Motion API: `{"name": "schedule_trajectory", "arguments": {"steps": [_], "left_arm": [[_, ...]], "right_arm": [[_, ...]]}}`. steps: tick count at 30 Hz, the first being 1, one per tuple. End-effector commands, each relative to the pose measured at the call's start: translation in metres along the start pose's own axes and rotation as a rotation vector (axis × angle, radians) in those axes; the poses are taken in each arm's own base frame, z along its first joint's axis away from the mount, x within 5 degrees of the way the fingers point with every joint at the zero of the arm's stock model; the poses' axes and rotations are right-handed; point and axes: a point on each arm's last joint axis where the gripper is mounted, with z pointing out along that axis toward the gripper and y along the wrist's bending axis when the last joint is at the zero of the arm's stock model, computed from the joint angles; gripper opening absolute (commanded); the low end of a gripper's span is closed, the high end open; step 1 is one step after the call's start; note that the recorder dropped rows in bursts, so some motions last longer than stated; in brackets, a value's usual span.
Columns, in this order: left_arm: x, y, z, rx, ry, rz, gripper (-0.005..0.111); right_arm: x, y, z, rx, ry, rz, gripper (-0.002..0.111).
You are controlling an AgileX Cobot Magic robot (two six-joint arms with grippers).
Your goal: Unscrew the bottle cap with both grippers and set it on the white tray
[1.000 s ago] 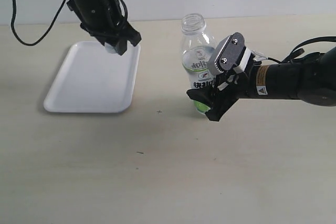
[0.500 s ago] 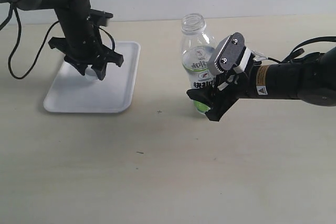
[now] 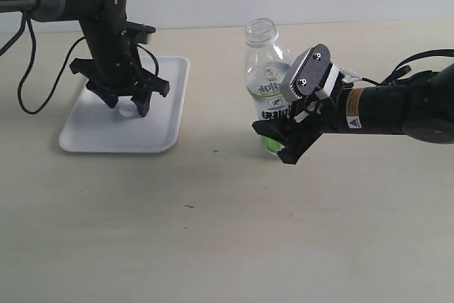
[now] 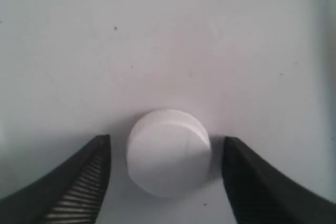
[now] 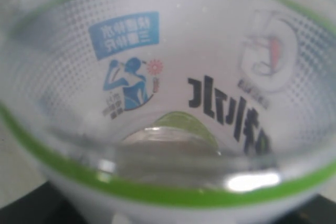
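Observation:
The white bottle cap (image 4: 168, 153) lies flat on the white tray (image 3: 92, 129), between the spread fingers of my left gripper (image 3: 126, 104). That gripper is open, with a gap on each side of the cap. The clear bottle (image 3: 266, 83) stands upright and uncapped on the table right of the tray. My right gripper (image 3: 280, 124) is shut on the bottle's lower body. In the right wrist view the bottle's label (image 5: 173, 77) fills the picture and leaves only the dark fingertips showing in the bottom corners.
A black cable (image 3: 25, 69) loops over the table left of the tray. The right arm (image 3: 397, 108) stretches in low from the right edge. Bare beige tabletop (image 3: 213, 232) spreads in front of the tray and the bottle.
My left gripper came down from above the tray's far edge to its surface, then opened and let the cap go onto the tray. The right gripper and bottle stayed still.

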Motion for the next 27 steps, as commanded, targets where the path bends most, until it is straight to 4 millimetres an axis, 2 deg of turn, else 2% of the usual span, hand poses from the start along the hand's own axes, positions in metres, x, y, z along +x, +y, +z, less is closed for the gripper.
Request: {"name": "schedule_trajectory", "arguments": {"steps": [1, 4, 6, 8, 9, 11, 16, 20, 22, 23, 27], "left_arm": [[0.001, 0.000, 0.003, -0.005, 0.009, -0.007, 0.074], [0.000, 0.001, -0.002, -0.016, 0.011, -0.001, 0.074], [-0.001, 0.004, -0.017, -0.047, 0.017, 0.004, 0.065], [-0.001, 0.007, -0.038, -0.063, 0.030, 0.003, 0.044], [0.001, 0.009, -0.052, -0.072, 0.036, 0.002, 0.019], [0.003, 0.010, -0.066, -0.076, 0.024, 0.004, 0.001], [0.018, 0.012, -0.100, -0.074, -0.051, 0.027, 0.001], [0.038, 0.011, -0.122, -0.040, -0.247, 0.023, 0.001], [0.055, 0.009, -0.134, 0.006, -0.403, 0.007, 0.001], [0.063, 0.008, -0.146, 0.026, -0.513, -0.007, 0.001], [0.119, -0.005, -0.170, 0.123, -0.822, -0.046, 0.001]], "right_arm": [[0.016, 0.002, 0.002, -0.003, 0.121, -0.018, 0.000], [0.016, 0.001, 0.002, 0.002, 0.122, -0.018, 0.000], [0.016, 0.001, 0.002, 0.002, 0.120, -0.018, 0.000], [0.016, 0.001, 0.002, 0.002, 0.120, -0.018, 0.000], [0.016, 0.000, 0.002, 0.003, 0.120, -0.016, 0.000], [0.016, 0.001, 0.002, 0.002, 0.118, -0.016, 0.000], [0.013, 0.001, 0.002, 0.006, 0.082, 0.017, 0.000], [0.013, 0.003, 0.001, -0.001, 0.063, 0.036, 0.000], [0.013, 0.003, 0.001, 0.004, 0.062, 0.042, 0.000], [0.013, 0.003, 0.001, 0.009, 0.060, 0.049, 0.000], [0.013, 0.002, 0.001, 0.016, 0.058, 0.059, 0.000]]}}
